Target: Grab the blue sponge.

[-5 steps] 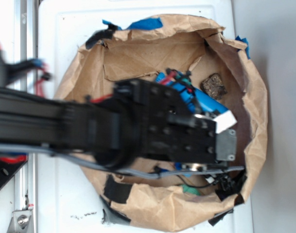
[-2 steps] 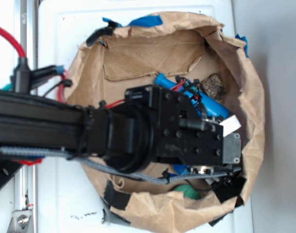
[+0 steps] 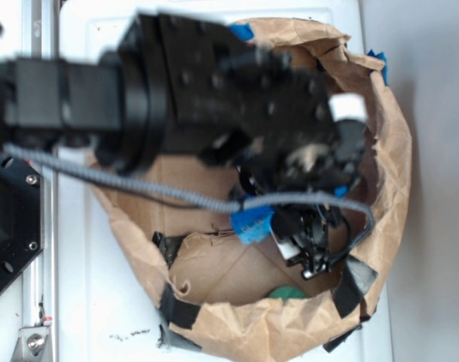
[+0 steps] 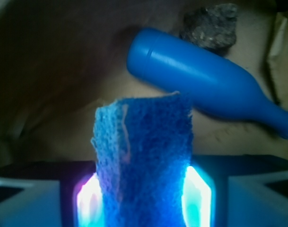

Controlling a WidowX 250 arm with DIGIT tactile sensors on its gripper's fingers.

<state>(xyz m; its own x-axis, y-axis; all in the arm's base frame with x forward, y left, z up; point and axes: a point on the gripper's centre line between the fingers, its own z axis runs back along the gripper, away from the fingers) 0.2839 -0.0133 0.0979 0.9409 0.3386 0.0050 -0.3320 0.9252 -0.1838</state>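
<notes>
In the wrist view my gripper [image 4: 144, 191] is shut on the blue sponge [image 4: 144, 151]. The sponge is a rough, porous blue block standing up between the two glowing pads [image 4: 89, 198]. Behind it lies the smooth blue bottle [image 4: 205, 80] with its neck to the right. The dark brown rough cube [image 4: 212, 26] is beyond the bottle. In the exterior view the blurred black arm [image 3: 214, 90] reaches over the brown paper bag [image 3: 214, 324]. The gripper [image 3: 308, 245] hangs inside the bag, and a blue piece that looks like the sponge [image 3: 252, 224] shows beside it. The arm hides the bottle and the cube there.
The crumpled paper bag walls [image 3: 391, 188] ring the work area, held with black tape [image 3: 180, 305]. A green object [image 3: 289, 292] lies at the bag's near edge. A grey cable [image 3: 176, 192] trails below the arm. White table surface [image 3: 86, 302] lies to the left.
The arm has swung toward the top of the exterior view and now covers the bottle and the cube. The bag's lower floor, hidden before, now shows.
</notes>
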